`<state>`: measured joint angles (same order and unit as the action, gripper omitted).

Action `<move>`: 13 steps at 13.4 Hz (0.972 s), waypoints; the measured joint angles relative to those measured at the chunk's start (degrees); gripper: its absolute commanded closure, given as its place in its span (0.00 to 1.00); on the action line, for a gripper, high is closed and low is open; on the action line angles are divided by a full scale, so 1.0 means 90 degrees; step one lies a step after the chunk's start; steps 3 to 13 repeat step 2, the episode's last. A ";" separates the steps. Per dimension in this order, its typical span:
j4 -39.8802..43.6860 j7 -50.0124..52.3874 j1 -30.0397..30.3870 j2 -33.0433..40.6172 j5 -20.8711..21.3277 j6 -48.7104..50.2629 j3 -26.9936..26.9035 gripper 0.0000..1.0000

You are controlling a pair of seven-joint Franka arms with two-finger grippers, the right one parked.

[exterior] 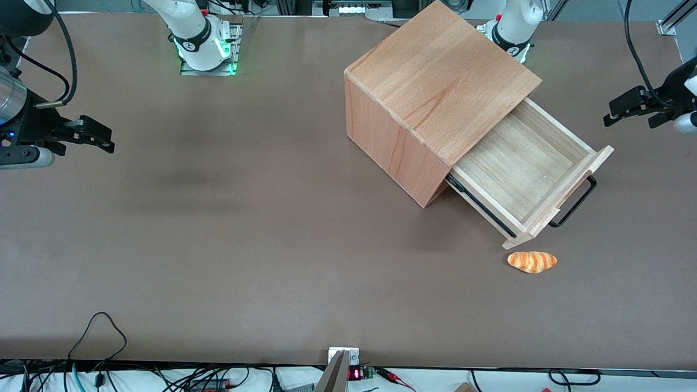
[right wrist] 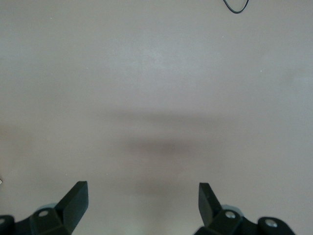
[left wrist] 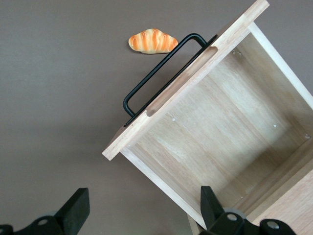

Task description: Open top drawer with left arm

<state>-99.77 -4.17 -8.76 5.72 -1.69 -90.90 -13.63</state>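
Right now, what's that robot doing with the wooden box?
The left arm's gripper hangs in the air with its fingers open, holding nothing, off toward the working arm's end of the table. The top drawer of the cabinet is pulled well out and looks empty inside. Its black handle is free. A little bread roll lies on the table, nearer the front camera than the drawer.

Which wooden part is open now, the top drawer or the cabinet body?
The top drawer, pulled out, its pale floor bare; the cabinet stays closed. The open gripper hovers clear.
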 measured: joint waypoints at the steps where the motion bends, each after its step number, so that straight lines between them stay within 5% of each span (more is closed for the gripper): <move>1: 0.0000 0.0010 0.0000 -0.0004 0.0033 0.0000 0.0000 0.00; 13: 0.0000 0.0017 0.0000 -0.0005 0.0074 0.0000 0.0000 0.00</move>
